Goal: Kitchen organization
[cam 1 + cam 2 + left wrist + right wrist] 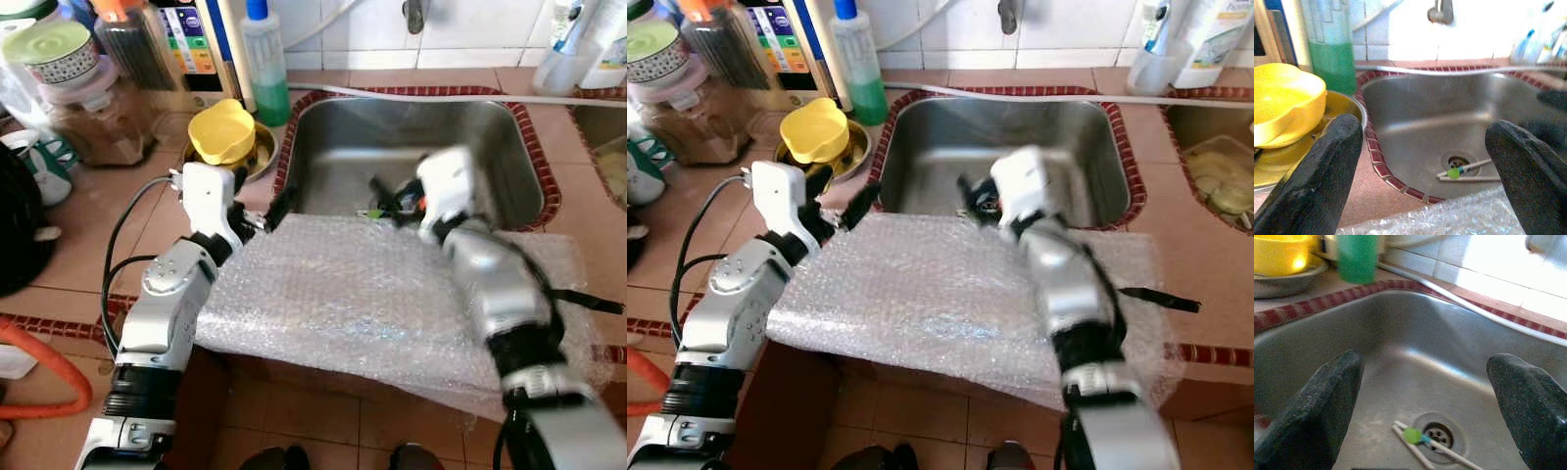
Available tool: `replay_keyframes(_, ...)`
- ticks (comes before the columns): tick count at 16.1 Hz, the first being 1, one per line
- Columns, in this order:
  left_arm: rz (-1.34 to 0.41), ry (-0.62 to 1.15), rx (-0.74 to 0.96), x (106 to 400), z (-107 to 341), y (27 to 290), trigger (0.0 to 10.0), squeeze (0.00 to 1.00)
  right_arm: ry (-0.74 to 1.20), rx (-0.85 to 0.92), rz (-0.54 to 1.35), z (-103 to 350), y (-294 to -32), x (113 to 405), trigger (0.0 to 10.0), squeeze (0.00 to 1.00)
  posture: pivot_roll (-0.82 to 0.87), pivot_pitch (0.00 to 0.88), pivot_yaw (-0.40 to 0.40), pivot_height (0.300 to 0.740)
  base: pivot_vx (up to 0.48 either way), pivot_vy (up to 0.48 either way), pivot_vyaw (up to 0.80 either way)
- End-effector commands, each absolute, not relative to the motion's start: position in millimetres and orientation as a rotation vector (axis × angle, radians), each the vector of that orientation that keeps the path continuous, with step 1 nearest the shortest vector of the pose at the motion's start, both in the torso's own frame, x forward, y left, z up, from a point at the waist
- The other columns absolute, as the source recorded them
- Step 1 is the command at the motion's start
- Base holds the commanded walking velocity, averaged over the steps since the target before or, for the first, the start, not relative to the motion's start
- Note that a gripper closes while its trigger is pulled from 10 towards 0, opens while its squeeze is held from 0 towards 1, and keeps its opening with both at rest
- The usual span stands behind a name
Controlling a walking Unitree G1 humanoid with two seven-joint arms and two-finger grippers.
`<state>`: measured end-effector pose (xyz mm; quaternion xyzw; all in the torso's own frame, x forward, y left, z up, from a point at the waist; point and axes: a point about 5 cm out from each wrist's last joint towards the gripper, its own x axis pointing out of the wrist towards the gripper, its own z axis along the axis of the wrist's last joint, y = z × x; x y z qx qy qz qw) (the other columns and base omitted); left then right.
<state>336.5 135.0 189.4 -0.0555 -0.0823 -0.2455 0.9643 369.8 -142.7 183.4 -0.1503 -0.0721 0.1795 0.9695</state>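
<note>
White sticks w/ green bead (1413, 435) lay on sink (490, 127) drain; R gripper (1425, 406) hung over basin, fingers wide, holding nothing. L gripper (1425, 161) at near rim was likewise spread and empty. Risk: bubble wrap (343, 294) overhanging counter edge could snag an arm and slide off.

Landmark: the steel-grey sink (490, 147), rimmed with a band of small red tiles. Counter (88, 235) around the sink: terracotta tiles with pale grout. Over the sink's near edge: clear bubble wrap (353, 294), dimpled all over. In the sink, by the drain: 2 white sticks (1464, 170) with a green blob. Left of the sink: yellow bowl (222, 130) in a metal dish; behind it, a clear bottle (266, 73) of green liquid with a blue cap. Both grippers carry black fingers (1327, 181) on white and silver arms.
</note>
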Motion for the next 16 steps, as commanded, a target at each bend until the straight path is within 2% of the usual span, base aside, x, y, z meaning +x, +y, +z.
replay_keyframes(1,-0.487,-0.195,-0.153,337,198,140,10.0,0.00,-0.184,-0.317,0.410,187,-130,362,10.0,1.00,-0.22,0.154,0.141,0.740,0.000,0.000,0.00)
replay_keyframes(3,-0.393,-0.223,-0.167,344,205,150,10.0,0.00,-0.188,-0.291,0.436,182,-118,353,10.0,1.00,-0.22,0.153,0.139,0.740,0.000,0.000,0.00)
replay_keyframes(6,-0.208,-0.168,-0.150,357,194,167,10.0,0.00,-0.223,-0.254,0.476,187,-104,343,10.0,1.00,-0.22,0.154,0.137,0.740,0.000,0.000,0.00)
replay_keyframes(9,-0.078,-0.109,-0.227,372,187,172,10.0,0.00,-0.252,-0.242,0.531,188,-89,327,10.0,1.00,-0.24,0.165,0.134,0.740,0.000,0.000,0.00)
replay_keyframes(12,-0.012,-0.076,-0.228,386,189,168,10.0,0.00,-0.251,-0.219,0.564,188,-78,312,10.0,1.00,-0.26,0.178,0.133,0.740,0.000,0.000,0.00)
replay_keyframes(16,0.010,-0.117,-0.269,394,201,169,10.0,0.00,-0.241,-0.229,0.593,184,-71,297,10.0,1.00,-0.28,0.187,0.140,0.740,0.000,0.000,0.00)
